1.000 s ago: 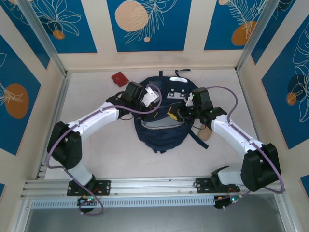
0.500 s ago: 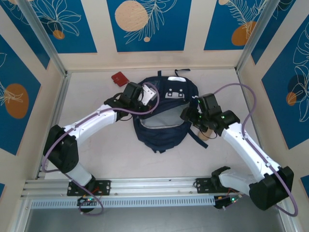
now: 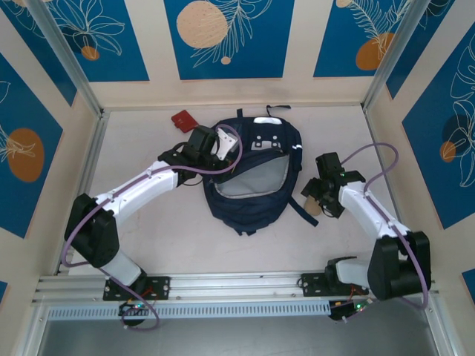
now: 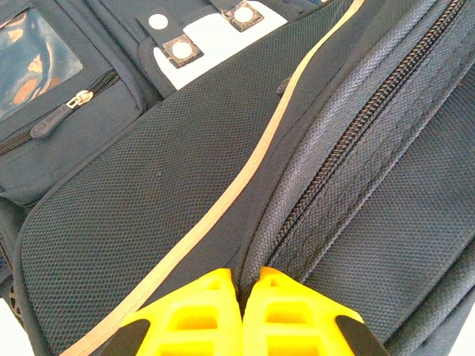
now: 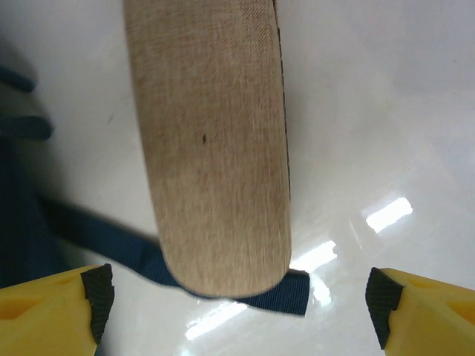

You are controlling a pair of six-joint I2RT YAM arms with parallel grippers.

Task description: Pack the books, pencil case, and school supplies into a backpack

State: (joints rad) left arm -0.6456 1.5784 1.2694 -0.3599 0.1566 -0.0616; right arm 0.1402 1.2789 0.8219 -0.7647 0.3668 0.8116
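Up and left of left gripper [image 4: 242, 297], on white table [image 3: 148, 141]: small flat red object [image 3: 182, 119]. Yellow fingertips [image 4: 200, 315] pressed together, pinching fabric fold beside zipper [image 4: 349, 141] of large navy-blue fabric backpack [image 3: 251, 182]; main opening gaping just right of that hand. Further right, spread wide: right gripper [image 5: 237, 304], poised over tan oblong fabric pencil case [image 5: 211, 148] centred between fingers, case end overlapping blue webbing strap [image 5: 293, 293].
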